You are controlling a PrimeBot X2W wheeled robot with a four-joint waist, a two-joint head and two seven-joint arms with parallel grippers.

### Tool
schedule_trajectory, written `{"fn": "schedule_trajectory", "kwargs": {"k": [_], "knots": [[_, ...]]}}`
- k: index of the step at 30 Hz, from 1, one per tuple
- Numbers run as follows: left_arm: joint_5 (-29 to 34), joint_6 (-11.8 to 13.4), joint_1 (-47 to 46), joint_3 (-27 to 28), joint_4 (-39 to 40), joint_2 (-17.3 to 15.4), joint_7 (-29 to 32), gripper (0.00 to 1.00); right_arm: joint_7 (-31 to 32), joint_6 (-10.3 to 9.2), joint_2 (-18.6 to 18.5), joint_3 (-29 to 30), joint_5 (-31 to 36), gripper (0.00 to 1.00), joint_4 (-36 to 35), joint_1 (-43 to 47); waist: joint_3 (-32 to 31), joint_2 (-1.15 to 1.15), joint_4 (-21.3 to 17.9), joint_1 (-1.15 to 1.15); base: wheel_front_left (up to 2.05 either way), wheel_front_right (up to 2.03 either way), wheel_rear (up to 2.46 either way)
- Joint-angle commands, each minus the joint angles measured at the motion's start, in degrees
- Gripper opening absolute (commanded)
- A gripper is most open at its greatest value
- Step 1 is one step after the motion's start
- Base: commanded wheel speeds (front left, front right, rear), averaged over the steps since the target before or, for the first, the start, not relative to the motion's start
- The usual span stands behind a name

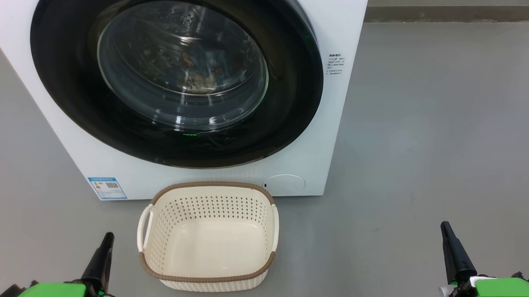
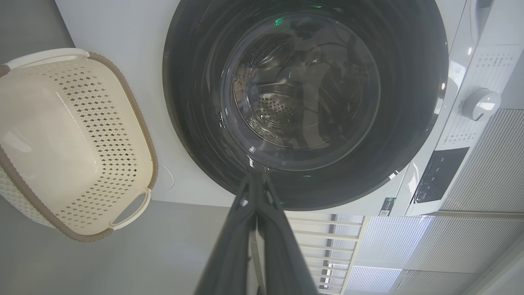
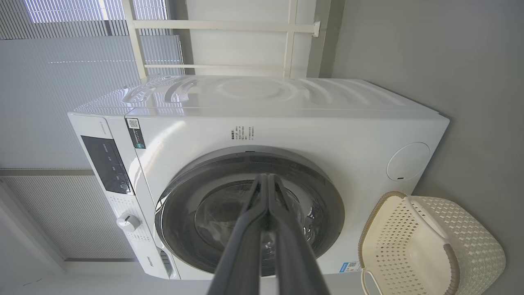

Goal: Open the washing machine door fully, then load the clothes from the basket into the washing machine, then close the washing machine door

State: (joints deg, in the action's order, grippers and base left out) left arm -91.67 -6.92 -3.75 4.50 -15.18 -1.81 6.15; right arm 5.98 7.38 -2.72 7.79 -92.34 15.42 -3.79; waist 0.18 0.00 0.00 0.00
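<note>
Left gripper (image 1: 108, 236) and right gripper (image 1: 445, 226) have jaws pressed together, holding nothing. Basket (image 1: 207, 280) sits between them, nearer the left; door (image 1: 68, 93), flush on the washer (image 1: 335, 124), stands beyond both tips

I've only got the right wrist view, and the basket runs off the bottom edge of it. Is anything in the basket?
Observer: No. In the head view the basket sits on the floor in front of the machine and its bottom is bare.
Operator: So are the clothes in the drum? The glass just looks hazy to me.
Observer: Probably. Through the window of the shut washing machine door, the head view shows blue and brownish patches that look like the clothes.
</note>
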Motion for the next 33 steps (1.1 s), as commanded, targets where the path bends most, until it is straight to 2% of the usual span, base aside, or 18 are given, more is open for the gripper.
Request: {"fn": "schedule_trajectory", "kwargs": {"k": [1, 33], "knots": [[-0.52, -0.57, -2.43, 2.00, 1.14, -1.07, 0.32, 0.00, 0.51, 0.11, -0.20, -1.27, 0.18, 0.00, -1.40, -2.39, 0.00, 0.00, 0.00, 0.00, 0.00, 0.00, 0.00], [-0.52, -0.57, -2.43, 2.00, 1.14, -1.07, 0.32, 0.00, 0.53, 0.11, -0.18, -1.24, 0.20, 0.00, -1.40, -2.39, 0.00, 0.00, 0.00, 0.00, 0.00, 0.00, 0.00]]}}
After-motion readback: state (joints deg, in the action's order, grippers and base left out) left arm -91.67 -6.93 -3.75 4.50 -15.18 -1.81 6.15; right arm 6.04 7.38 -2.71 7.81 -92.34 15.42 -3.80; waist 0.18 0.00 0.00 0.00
